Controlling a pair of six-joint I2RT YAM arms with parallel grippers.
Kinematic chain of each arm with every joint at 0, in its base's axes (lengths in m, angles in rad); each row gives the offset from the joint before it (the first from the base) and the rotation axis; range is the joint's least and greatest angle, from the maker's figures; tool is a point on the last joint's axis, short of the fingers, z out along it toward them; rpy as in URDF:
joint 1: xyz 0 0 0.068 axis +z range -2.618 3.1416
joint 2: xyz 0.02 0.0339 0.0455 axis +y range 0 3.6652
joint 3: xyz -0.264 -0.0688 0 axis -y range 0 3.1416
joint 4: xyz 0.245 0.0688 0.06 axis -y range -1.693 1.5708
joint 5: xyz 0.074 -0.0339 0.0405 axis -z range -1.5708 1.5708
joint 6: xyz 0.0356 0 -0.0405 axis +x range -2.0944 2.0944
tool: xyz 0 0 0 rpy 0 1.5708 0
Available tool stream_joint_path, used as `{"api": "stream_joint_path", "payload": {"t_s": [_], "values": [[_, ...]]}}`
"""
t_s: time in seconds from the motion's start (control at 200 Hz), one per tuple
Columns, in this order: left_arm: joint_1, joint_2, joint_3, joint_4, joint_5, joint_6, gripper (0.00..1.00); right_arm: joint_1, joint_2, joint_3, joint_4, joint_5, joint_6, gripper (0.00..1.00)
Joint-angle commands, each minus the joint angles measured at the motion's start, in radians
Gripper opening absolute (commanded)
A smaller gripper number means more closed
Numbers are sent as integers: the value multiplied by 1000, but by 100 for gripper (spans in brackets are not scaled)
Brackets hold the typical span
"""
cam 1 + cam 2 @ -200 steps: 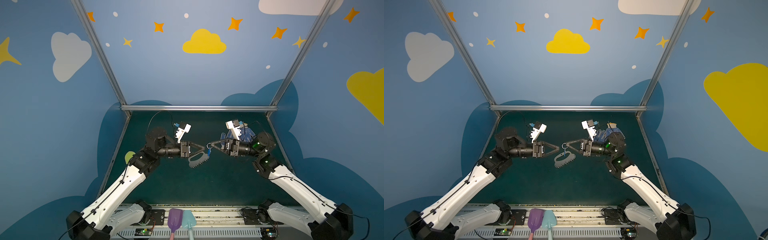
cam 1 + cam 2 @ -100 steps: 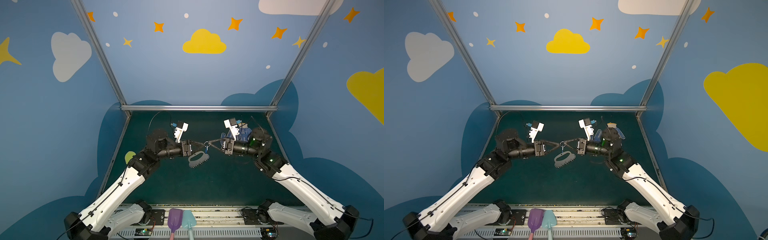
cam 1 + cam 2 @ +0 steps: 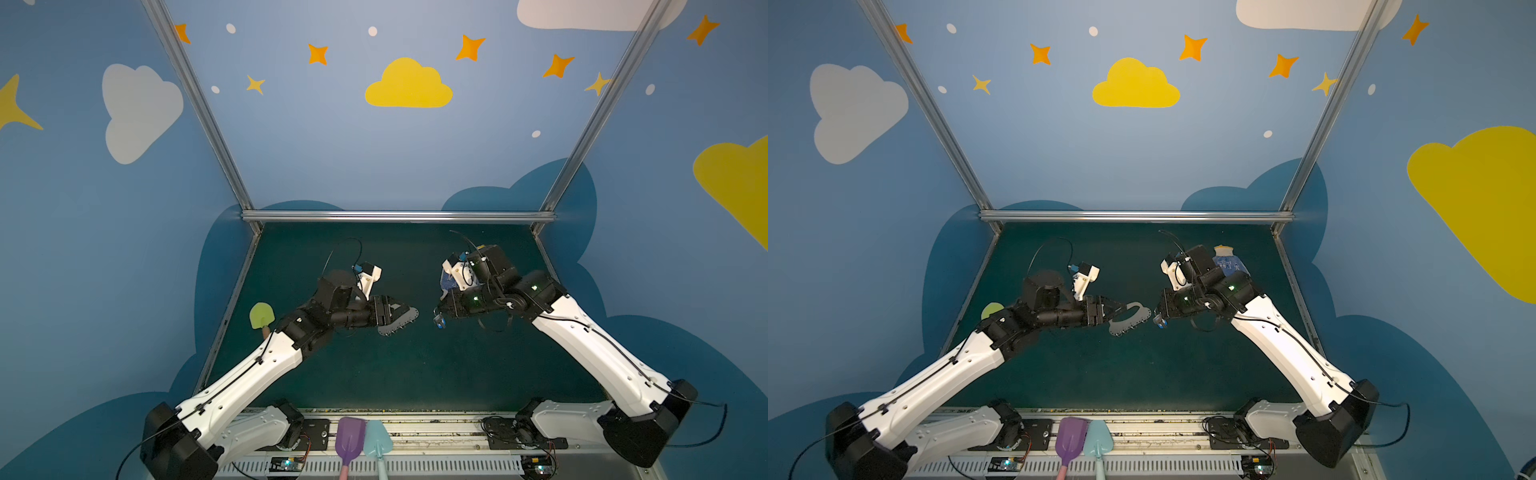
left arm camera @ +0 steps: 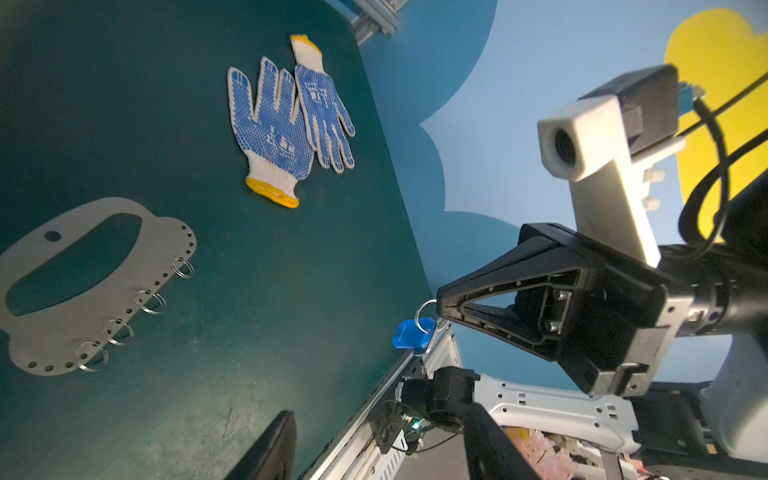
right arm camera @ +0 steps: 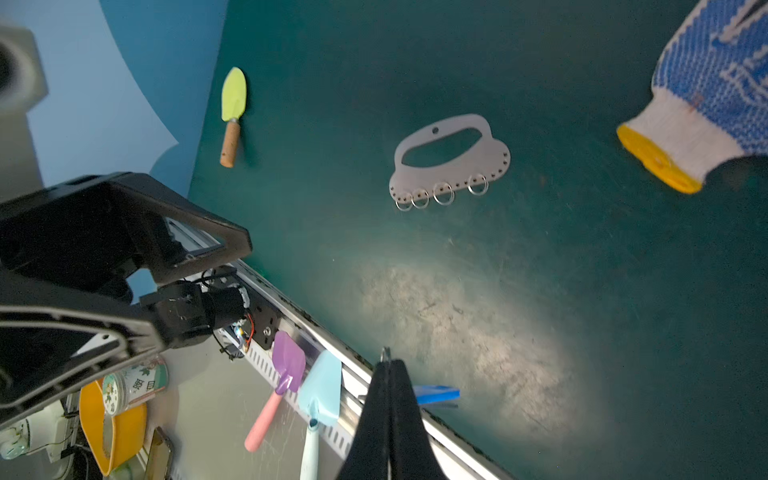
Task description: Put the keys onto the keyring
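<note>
So the right gripper (image 4: pixel 441 305) is pinched fully closed on the little split ring of the keys (image 4: pixel 411 336); the blue tag dangles off its tip, up above the table (image 5: pixel 457 270), around the middle; left gripper (image 3: pixel 401 309) has its jaws spread apart with nothing in them, hanging over the keyring (image 5: pixel 453 169); that plate lies flat mid-table, ringed edge towards the front edge, four small rings on it; gloves (image 4: pixel 274 124) sit near the back right corner.
</note>
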Motion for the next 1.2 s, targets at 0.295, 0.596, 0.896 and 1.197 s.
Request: {"api": "stream_joint_path", "payload": {"t_s": [0.295,0.596,0.896,1.197], "values": [[-102,111,4,171,19,27,67,-2,-25,-38,-33,-175,15,0],[-98,164,55,153,108,56,41,2,-58,-45,6,-259,9,0],[-97,146,53,193,176,41,33,2,-65,-27,-3,-244,-10,0],[-93,34,-26,277,215,10,36,-3,-73,-22,25,-253,-6,0]]}}
